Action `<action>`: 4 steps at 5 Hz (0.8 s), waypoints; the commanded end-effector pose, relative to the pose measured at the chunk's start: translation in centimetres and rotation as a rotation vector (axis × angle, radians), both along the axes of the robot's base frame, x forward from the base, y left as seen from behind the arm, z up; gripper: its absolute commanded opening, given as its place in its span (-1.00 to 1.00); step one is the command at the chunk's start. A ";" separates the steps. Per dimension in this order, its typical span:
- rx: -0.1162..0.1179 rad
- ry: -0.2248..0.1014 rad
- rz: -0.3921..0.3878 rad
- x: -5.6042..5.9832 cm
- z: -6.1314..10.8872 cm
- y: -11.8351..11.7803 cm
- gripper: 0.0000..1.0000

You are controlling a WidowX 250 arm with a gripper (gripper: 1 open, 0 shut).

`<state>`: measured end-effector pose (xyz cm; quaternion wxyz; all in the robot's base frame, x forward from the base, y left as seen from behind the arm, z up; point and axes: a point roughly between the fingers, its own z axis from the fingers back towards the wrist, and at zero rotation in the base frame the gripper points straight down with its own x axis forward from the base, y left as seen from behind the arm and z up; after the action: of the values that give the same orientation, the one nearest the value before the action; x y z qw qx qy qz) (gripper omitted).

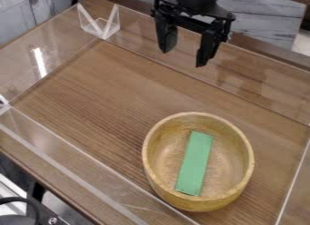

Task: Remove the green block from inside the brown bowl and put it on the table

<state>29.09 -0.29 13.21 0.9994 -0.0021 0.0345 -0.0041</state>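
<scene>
Sitting nearest the camera, toward the right, the brown bowl (200, 161) rests on the table (109, 92), a round light-brown wooden vessel with a thick rim and faint grain. Inside it lies the green block (195, 162), a flat, matte, bright green bar, lying flat on the bowl's floor with its long side running from near to far and leaning slightly to the right at the far end. The block touches only the bowl's interior and stays well inside the rim.

Around the bowl, the tabletop spreads out in brown wood grain, bordered by clear acrylic walls (49, 142) along the near-left edge and the far side.

Farther back, well apart from the bowl, the black gripper (186, 44) hangs above the far part of the table, pointing downward. Its fingers (205, 49) stand spread apart with clear space between them and hold nothing.

At the far left, a folded clear acrylic piece (100, 22) stands by the wall.
</scene>
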 end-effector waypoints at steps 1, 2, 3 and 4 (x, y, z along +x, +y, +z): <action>-0.012 0.011 0.028 -2.3 -0.9 -1.7 1.00; -0.027 0.031 0.074 -7.2 -3.5 -6.5 1.00; -0.029 -0.027 0.042 -10.4 -5.4 -11.5 1.00; -0.033 -0.059 0.063 -10.1 -5.3 -9.2 1.00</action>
<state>18.39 -9.31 7.05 0.9992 -0.0101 0.0254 0.0280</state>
